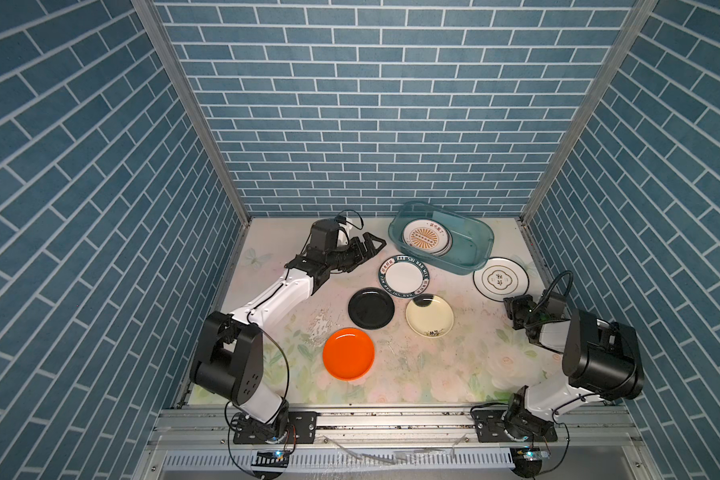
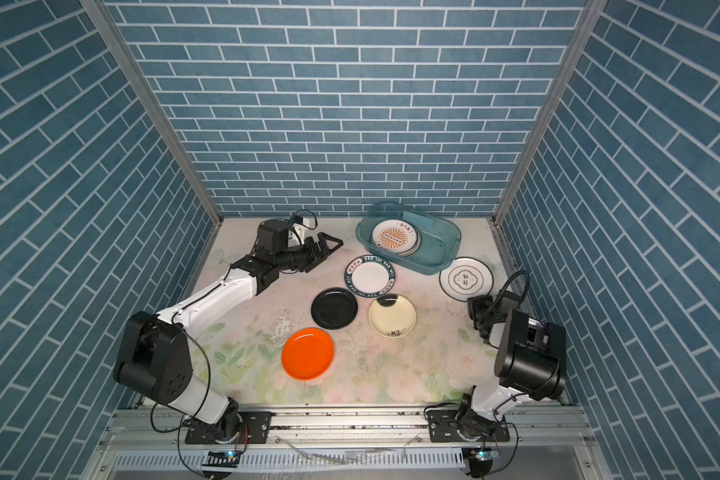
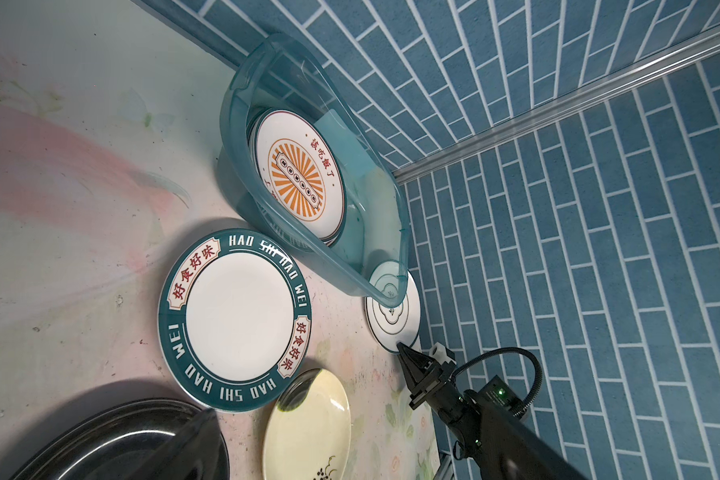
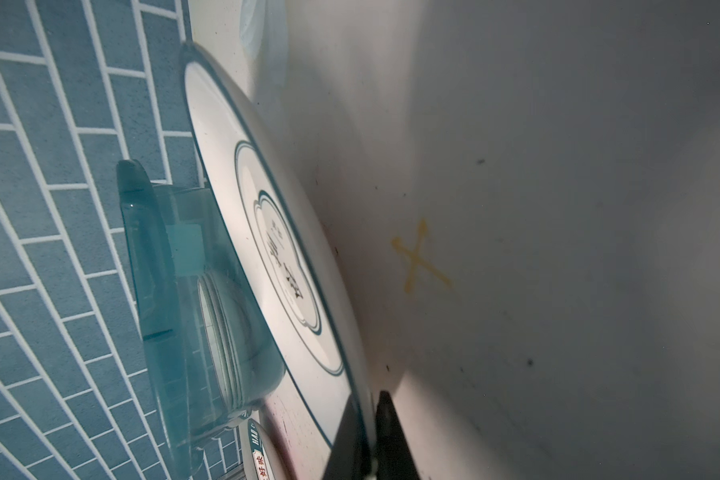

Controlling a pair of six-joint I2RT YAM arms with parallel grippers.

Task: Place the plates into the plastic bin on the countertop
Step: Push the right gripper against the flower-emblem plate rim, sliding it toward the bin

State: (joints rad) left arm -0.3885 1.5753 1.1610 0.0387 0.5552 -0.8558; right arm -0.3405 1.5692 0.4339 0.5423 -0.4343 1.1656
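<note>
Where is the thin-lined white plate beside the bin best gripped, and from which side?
Likely the thin-lined plate's near rim, approached low from the right arm's side: it lies flat with the plastic bin crowding its far edge. The right gripper is shut on that rim.

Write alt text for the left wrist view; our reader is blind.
The right gripper pinches the rim of a white plate beside the bin. The bin holds a stack, a sunburst plate on top; a green-rimmed plate, cream plate and black plate lie on the countertop.
</note>
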